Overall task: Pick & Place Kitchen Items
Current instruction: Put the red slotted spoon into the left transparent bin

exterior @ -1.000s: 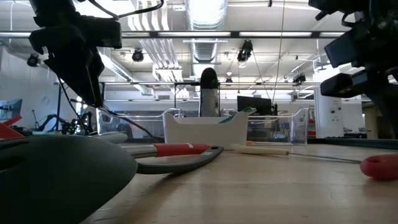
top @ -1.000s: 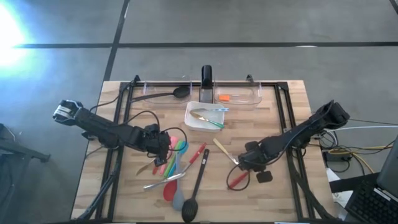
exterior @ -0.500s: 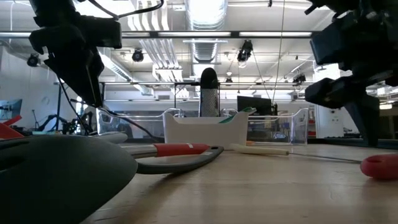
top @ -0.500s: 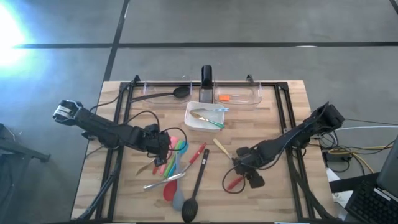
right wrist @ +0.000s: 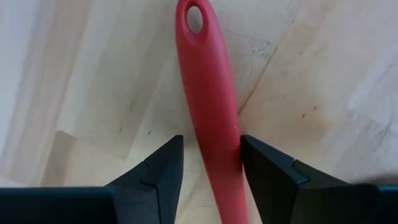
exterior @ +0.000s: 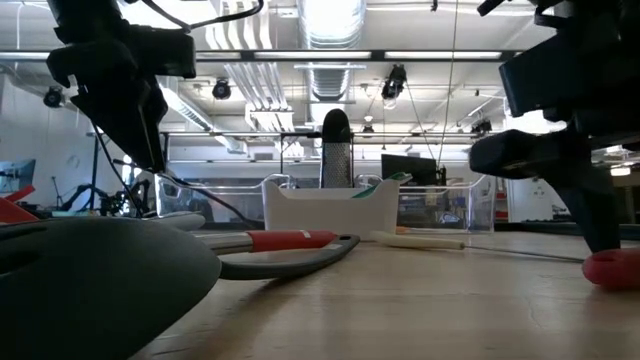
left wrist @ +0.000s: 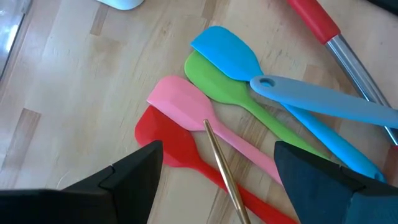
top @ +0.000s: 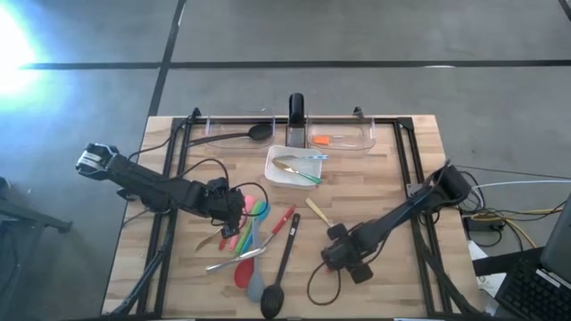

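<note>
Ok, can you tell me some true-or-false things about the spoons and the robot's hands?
1. The right gripper has its fingers on either side of a red silicone handle. True.
2. The left gripper is shut tight. False: it is open above the spoons.
3. The pink silicone spoon lies in the white square dish. False: it lies on the wooden table.
4. The blue silicone spoon lies beside a green silicone spoon. True.

Two slim dark arms, near-black, jointed in tubular segments. Left arm [top: 152, 185] carries a pale grey-white cap at its outer end; a thin black cable loops off near its wrist. Right arm [top: 401, 214] all black, blocky wrist housing, cable trailing below. Pincer fingers [right wrist: 155, 171] matte black, wedge-shaped, angular edges.
</note>
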